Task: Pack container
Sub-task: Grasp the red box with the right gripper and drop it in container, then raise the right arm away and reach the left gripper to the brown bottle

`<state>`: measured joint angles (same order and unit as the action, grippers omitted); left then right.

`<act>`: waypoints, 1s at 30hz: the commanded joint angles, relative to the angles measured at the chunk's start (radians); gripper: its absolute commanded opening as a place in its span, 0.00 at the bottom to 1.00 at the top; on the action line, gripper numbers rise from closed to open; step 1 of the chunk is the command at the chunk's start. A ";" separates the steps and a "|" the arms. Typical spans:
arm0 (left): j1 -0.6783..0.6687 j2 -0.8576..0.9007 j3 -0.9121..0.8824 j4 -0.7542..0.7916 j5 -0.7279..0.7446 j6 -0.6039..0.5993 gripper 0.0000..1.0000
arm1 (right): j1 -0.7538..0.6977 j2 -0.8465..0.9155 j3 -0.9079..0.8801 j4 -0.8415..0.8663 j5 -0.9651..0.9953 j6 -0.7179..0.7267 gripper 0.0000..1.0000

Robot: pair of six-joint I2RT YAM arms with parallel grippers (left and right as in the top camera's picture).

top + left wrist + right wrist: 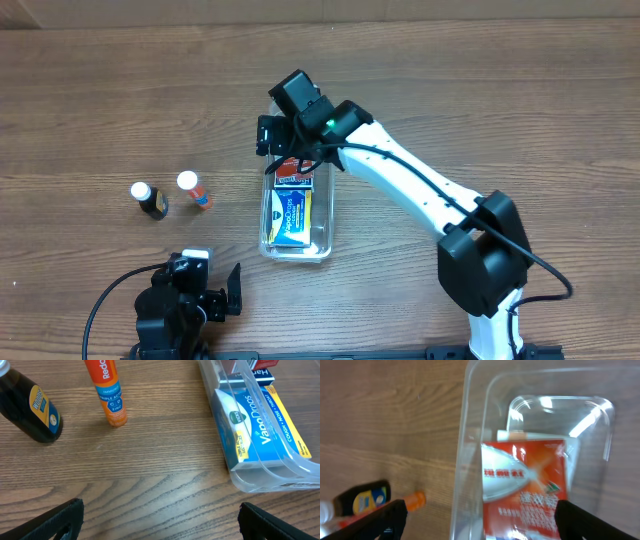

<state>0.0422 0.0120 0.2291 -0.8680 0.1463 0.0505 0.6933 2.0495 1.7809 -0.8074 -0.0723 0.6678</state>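
The clear plastic container [324, 232] lies lengthwise at the table's middle; it also shows in the left wrist view [260, 480] and the right wrist view [470, 435]. Inside lie a blue and yellow box [290, 218] [270, 425] and a red box [292, 170] [530, 490] at the far end. My right gripper [282, 148] [480, 522] is open and empty, just above the container's far end, over the red box. My left gripper [218, 290] [160, 520] is open and empty near the front edge, left of the container.
A dark bottle with a white cap [150, 200] [32, 410] and an orange tube with a white cap [194, 190] [107, 395] stand on the wooden table left of the container. Both show at the lower left of the right wrist view.
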 commanded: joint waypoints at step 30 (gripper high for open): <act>0.011 1.604 1.390 -0.433 -0.124 -0.344 1.00 | -0.878 -0.347 0.072 -0.451 -0.218 -0.257 1.00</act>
<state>0.0479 1.5368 1.5978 -1.2587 0.0887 -0.2386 -0.1825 1.7088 1.8446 -1.2610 -0.2848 0.4175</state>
